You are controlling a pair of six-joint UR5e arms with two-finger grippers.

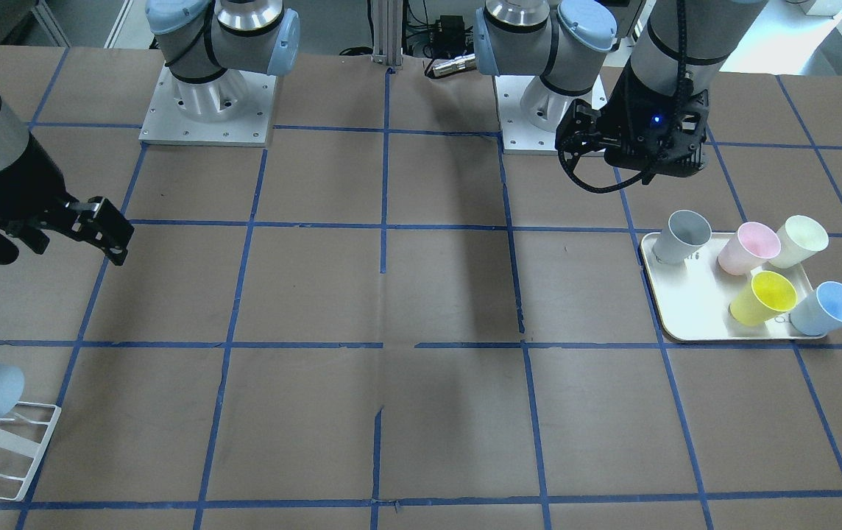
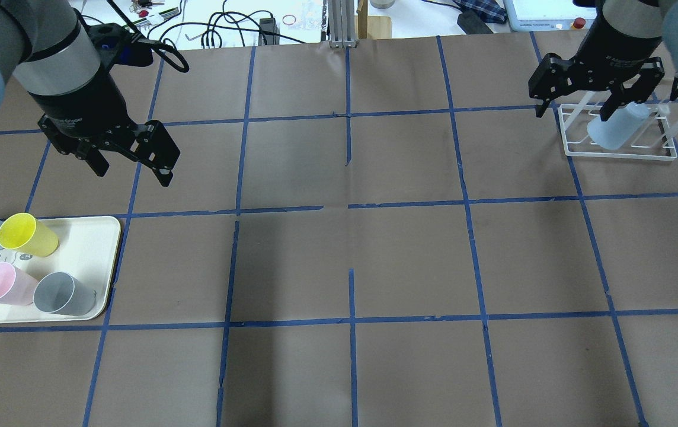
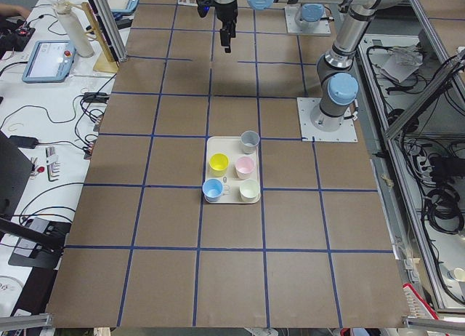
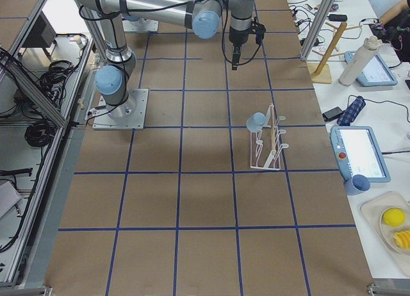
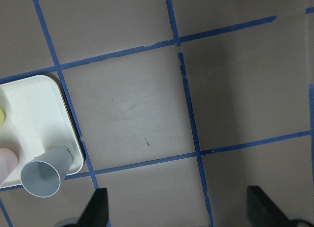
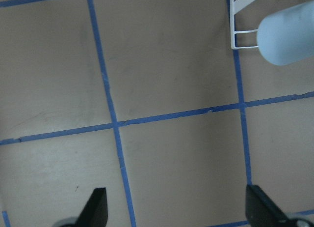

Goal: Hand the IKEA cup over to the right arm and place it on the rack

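The camera looks down on a brown table (image 6: 171, 60) crossed by blue tape (image 6: 171, 117) in a grid, with one crossing at about 8 o'clock from the centre. At 1 o'clock, a corner of the white wire rack (image 6: 231, 20) enters from the top edge. Just past it, toward 2 o'clock, the pale blue cup (image 6: 287, 34) overlaps the rack's wires, showing only its smooth outer wall and cut off by the frame's edge. The right gripper (image 6: 179, 210) shows as two black fingertips (image 6: 97, 205) at 7 and 5 o'clock, set wide apart over bare table.
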